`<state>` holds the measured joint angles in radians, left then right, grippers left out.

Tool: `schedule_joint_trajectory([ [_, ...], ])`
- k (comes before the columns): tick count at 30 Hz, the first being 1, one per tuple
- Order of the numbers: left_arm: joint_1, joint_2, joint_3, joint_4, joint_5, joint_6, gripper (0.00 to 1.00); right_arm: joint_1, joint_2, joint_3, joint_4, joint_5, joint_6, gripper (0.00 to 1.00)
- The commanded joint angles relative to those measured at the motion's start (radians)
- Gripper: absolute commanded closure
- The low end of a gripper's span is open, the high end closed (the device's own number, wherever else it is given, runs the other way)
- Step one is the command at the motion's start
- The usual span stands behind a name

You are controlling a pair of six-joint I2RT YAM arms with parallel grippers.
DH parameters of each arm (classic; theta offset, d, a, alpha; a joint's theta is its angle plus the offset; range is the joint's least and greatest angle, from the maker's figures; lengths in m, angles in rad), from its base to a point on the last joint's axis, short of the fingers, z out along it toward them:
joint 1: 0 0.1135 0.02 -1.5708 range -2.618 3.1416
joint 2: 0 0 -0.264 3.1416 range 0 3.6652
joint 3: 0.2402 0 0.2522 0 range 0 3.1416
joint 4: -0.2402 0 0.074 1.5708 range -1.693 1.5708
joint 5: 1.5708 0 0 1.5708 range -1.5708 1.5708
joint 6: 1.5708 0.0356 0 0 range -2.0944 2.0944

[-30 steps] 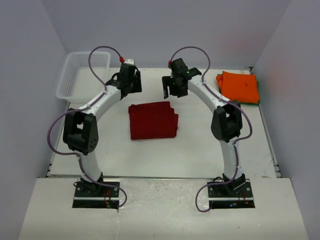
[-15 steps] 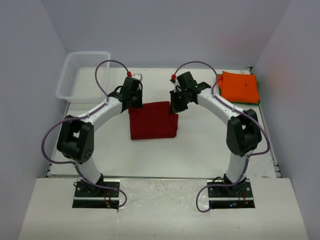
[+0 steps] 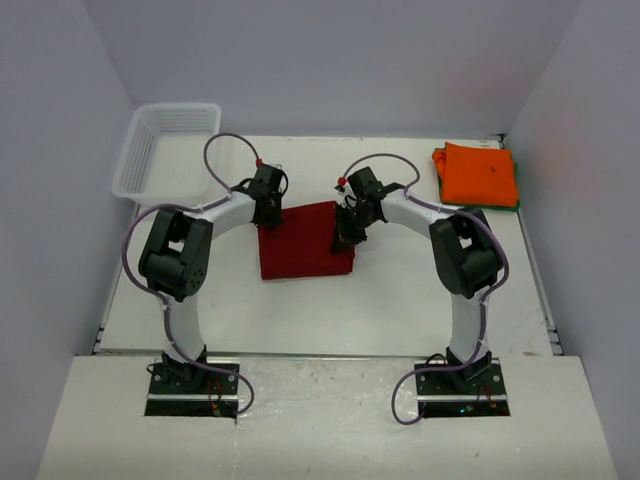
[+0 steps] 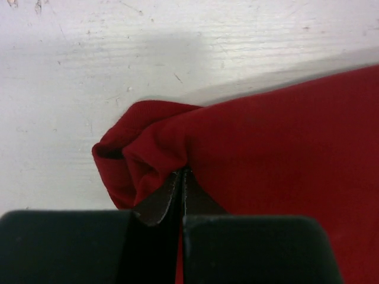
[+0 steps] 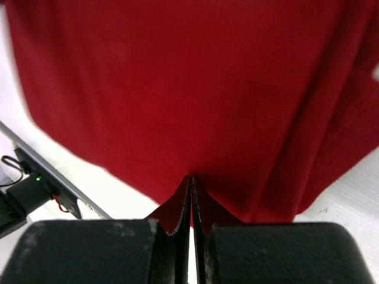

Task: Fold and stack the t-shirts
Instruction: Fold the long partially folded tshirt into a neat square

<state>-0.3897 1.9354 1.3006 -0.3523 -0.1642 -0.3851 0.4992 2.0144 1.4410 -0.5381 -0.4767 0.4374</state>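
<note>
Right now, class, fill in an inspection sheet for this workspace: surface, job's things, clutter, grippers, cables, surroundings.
Surface: white table, lightly scuffed.
Job's things: dark red t-shirt folded at centre; orange t-shirt folded at the far right, lying on a green t-shirt of which only an edge shows.
Clutter: white mesh basket at the far left corner.
Grippers: left gripper shut on the dark red t-shirt's far left corner; right gripper shut and empty over its right part.
Cables: purple cables loop above both arms.
Surroundings: plain walls on three sides.

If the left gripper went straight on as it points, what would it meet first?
The dark red t-shirt: the left gripper is shut on its bunched corner; behind that, likely the table.
</note>
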Motion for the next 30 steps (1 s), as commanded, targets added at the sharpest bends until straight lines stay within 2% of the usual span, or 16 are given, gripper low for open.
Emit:
schedule_joint_trajectory([
  [1, 0.028, 0.034, 0.032, 0.049, -0.032, 0.025, 1.0, 0.006, 0.013, -0.036, 0.041, -0.005, 0.052, 1.0],
  [8, 0.035, 0.065, 0.043, 0.084, -0.014, 0.052, 1.0, 0.007, 0.038, -0.044, 0.015, 0.075, 0.038, 1.0],
  [15, 0.034, 0.021, 0.042, 0.095, 0.026, 0.055, 1.0, 0.009, -0.136, 0.009, -0.045, 0.11, -0.028, 0.99],
  [16, 0.034, 0.017, 0.042, 0.095, 0.025, 0.055, 1.0, 0.009, -0.152, 0.013, -0.054, 0.119, -0.028, 0.92],
  [17, 0.034, 0.013, 0.039, 0.093, 0.026, 0.055, 1.0, 0.006, -0.164, 0.021, -0.069, 0.133, -0.025, 0.82],
  [18, 0.034, 0.008, 0.037, 0.09, 0.023, 0.057, 1.0, 0.002, -0.174, 0.019, -0.071, 0.16, -0.016, 0.43],
  [19, 0.034, 0.008, 0.037, 0.09, 0.023, 0.06, 1.0, -0.002, -0.181, 0.024, -0.075, 0.159, -0.012, 0.3],
  [20, 0.034, 0.01, 0.037, 0.081, 0.022, 0.061, 1.0, -0.017, -0.178, 0.035, -0.089, 0.152, -0.011, 0.22],
  [23, 0.034, 0.002, 0.026, 0.082, 0.015, 0.061, 1.0, -0.054, -0.151, 0.062, -0.115, 0.11, -0.006, 0.13],
  [30, 0.034, -0.033, 0.058, 0.066, 0.028, 0.063, 1.0, -0.117, -0.069, 0.076, -0.112, 0.006, -0.025, 0.11],
])
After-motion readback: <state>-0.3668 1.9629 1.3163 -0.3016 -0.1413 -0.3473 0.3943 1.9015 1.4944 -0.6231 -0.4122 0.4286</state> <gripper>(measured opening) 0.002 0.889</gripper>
